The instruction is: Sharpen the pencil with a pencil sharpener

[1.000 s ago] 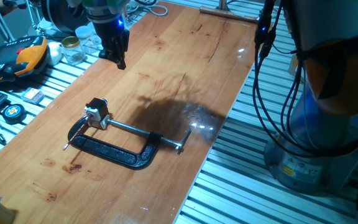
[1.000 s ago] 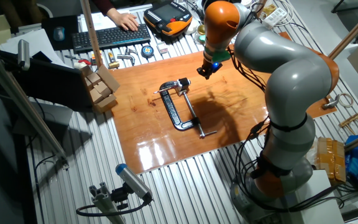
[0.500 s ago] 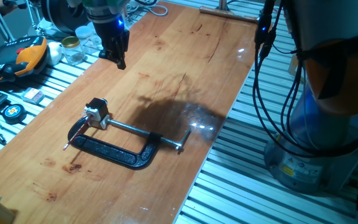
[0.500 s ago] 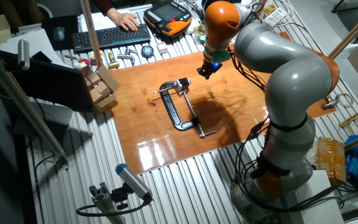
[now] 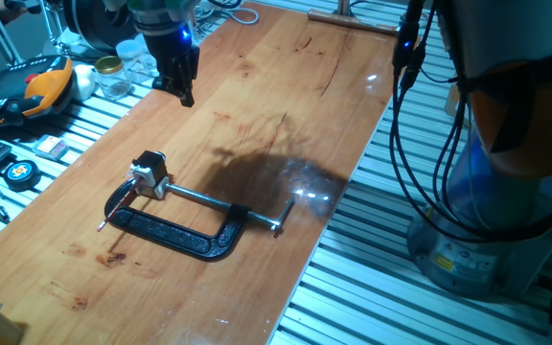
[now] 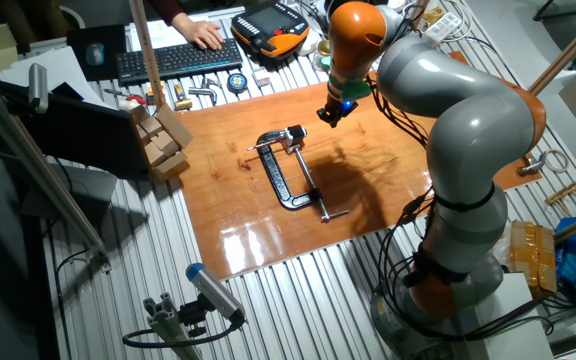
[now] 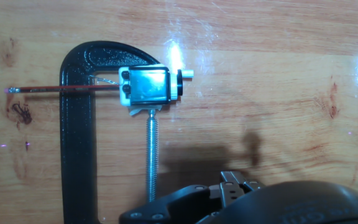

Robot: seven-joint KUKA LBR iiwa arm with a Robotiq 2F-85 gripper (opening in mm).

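Observation:
The pencil sharpener (image 7: 149, 85), black on top and silver below, is held in the black C-clamp (image 7: 79, 143) by its screw rod on the wooden board. The thin dark pencil (image 7: 61, 89) lies across the clamp frame with one end in the sharpener. They also show in one fixed view: sharpener (image 5: 149, 174), pencil (image 5: 118, 209), clamp (image 5: 175, 233). My gripper (image 5: 187, 97) hovers above the board, well away from the sharpener on its far side; its fingers look shut and empty. In the other fixed view, the gripper (image 6: 327, 117) is right of the sharpener (image 6: 295, 135).
An orange-black pendant (image 5: 38, 84), a jar (image 5: 113, 77) and a tape measure (image 5: 17, 173) lie beside the board's left edge. A keyboard (image 6: 173, 58) and wooden blocks (image 6: 164, 140) sit farther off. Cables (image 5: 412, 105) hang by the right edge.

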